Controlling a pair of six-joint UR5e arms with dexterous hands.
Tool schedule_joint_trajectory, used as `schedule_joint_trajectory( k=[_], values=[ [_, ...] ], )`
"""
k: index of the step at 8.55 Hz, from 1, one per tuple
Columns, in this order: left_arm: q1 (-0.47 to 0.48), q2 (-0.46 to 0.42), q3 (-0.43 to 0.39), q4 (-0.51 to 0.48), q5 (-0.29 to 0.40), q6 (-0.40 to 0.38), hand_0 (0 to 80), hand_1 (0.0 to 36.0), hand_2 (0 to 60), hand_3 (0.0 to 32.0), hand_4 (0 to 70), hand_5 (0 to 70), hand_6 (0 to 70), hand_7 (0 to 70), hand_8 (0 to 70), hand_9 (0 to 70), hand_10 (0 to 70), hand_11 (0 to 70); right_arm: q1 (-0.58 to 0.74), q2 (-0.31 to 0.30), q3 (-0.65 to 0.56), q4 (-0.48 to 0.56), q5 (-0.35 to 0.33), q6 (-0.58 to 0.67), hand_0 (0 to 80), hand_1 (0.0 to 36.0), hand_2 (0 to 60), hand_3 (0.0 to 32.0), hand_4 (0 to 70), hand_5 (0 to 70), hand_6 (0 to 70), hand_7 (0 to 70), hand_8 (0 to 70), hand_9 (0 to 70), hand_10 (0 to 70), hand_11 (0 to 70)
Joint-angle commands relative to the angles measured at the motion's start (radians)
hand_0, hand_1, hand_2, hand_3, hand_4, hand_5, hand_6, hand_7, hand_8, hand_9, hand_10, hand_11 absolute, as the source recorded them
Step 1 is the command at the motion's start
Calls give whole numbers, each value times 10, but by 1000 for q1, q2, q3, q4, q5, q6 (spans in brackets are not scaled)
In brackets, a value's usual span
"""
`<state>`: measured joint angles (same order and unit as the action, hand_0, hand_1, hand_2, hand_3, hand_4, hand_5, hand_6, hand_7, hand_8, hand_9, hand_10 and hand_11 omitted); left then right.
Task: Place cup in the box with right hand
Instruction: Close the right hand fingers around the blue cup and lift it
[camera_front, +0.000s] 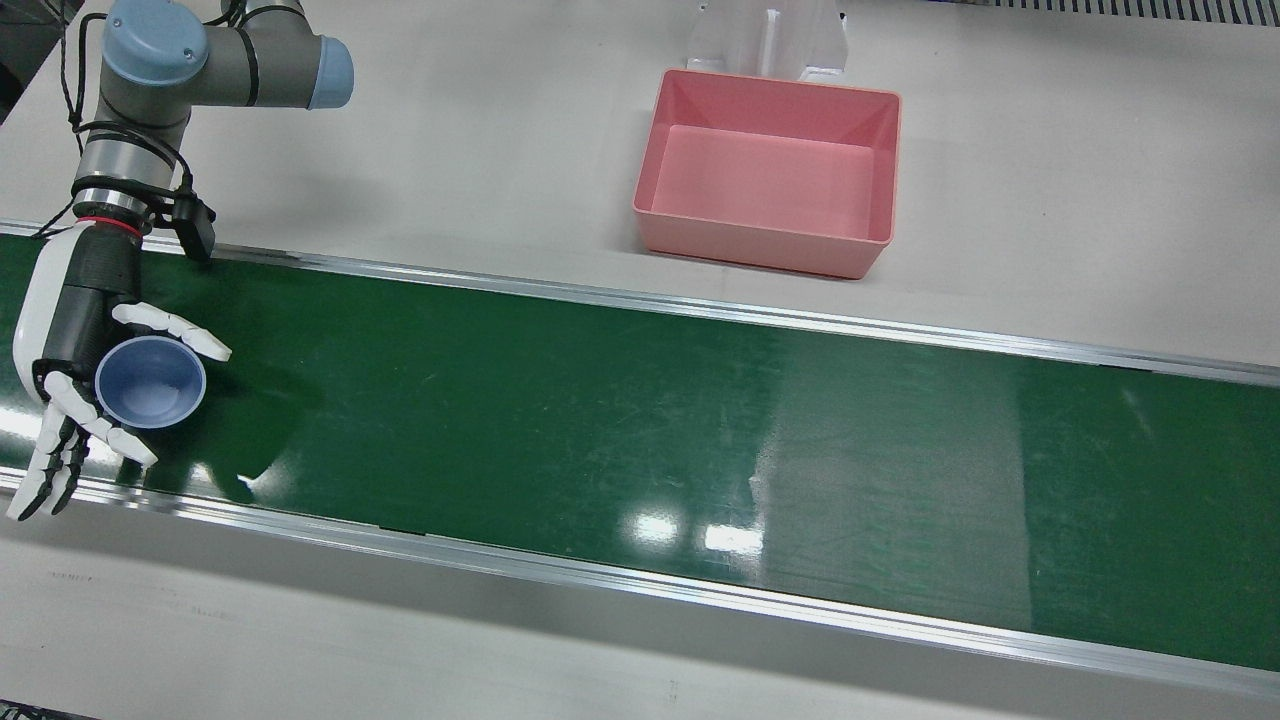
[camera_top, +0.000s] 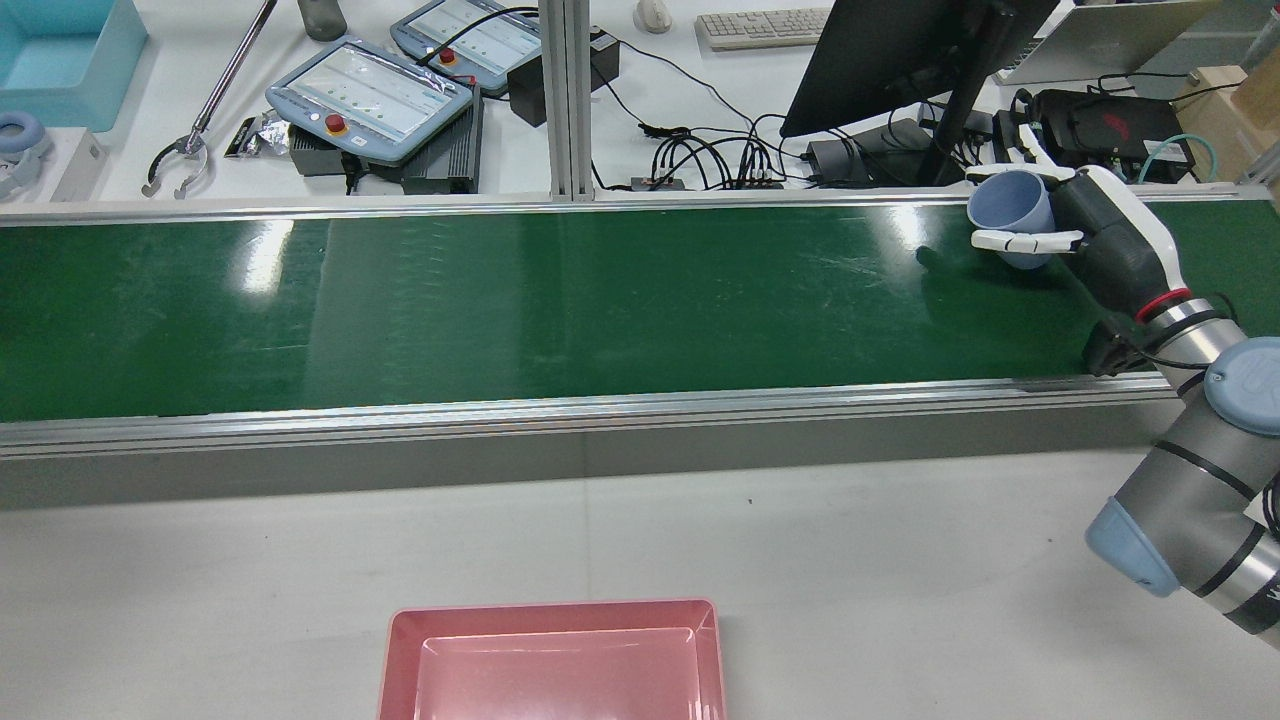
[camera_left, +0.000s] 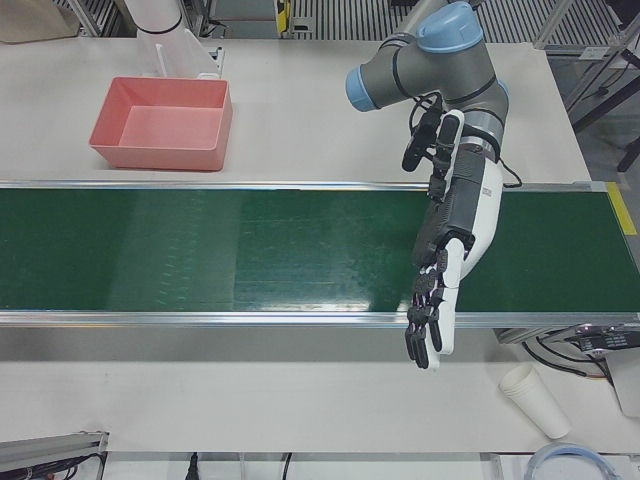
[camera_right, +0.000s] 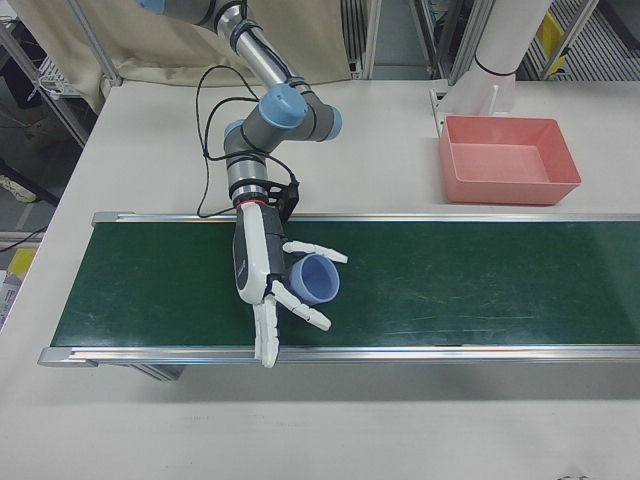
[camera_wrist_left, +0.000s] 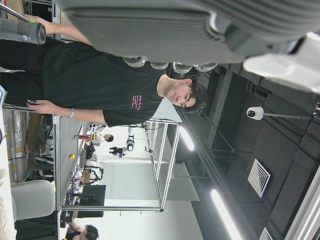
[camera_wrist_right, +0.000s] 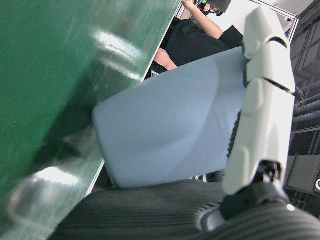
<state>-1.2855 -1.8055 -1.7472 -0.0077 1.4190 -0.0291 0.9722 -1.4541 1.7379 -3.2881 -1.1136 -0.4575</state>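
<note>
On the green conveyor belt (camera_front: 600, 400), blue cup (camera_front: 150, 381) upright, not yet clasped, between outstretched fingers (camera_front: 175, 330) of right hand (camera_front: 85, 370), pink box (camera_front: 770, 172) well right and beyond the belt; left hand (camera_left: 440, 290) empty, fingers extended.

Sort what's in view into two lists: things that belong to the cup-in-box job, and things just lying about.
Belongs to the job:
- blue cup, standing on the green belt
- right hand, starting to close on the cup
- pink box, open and empty, on the table beside the belt

Just lying about:
- left hand, open over the belt, holding nothing
- white paper cups on their side
- teach pendants, keyboard and monitor behind the belt
</note>
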Motion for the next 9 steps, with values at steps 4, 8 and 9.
schedule_joint_trajectory(
  k=[4, 8, 9],
  values=[
    [0, 0, 0, 0, 1, 0, 0, 0, 0, 0, 0, 0, 0, 0, 0, 0, 0, 0, 3, -6, 110, -13, 21, 63, 744, 360, 600, 0, 260, 335, 560, 700, 700, 700, 700, 700],
    [0, 0, 0, 0, 1, 0, 0, 0, 0, 0, 0, 0, 0, 0, 0, 0, 0, 0, -38, 24, 323, -79, 20, -10, 800, 360, 600, 0, 267, 310, 524, 700, 700, 700, 668, 700],
    [0, 0, 0, 0, 0, 0, 0, 0, 0, 0, 0, 0, 0, 0, 0, 0, 0, 0, -67, 43, 365, -97, 20, -19, 800, 360, 600, 0, 247, 307, 520, 700, 700, 700, 663, 700]
  ],
)
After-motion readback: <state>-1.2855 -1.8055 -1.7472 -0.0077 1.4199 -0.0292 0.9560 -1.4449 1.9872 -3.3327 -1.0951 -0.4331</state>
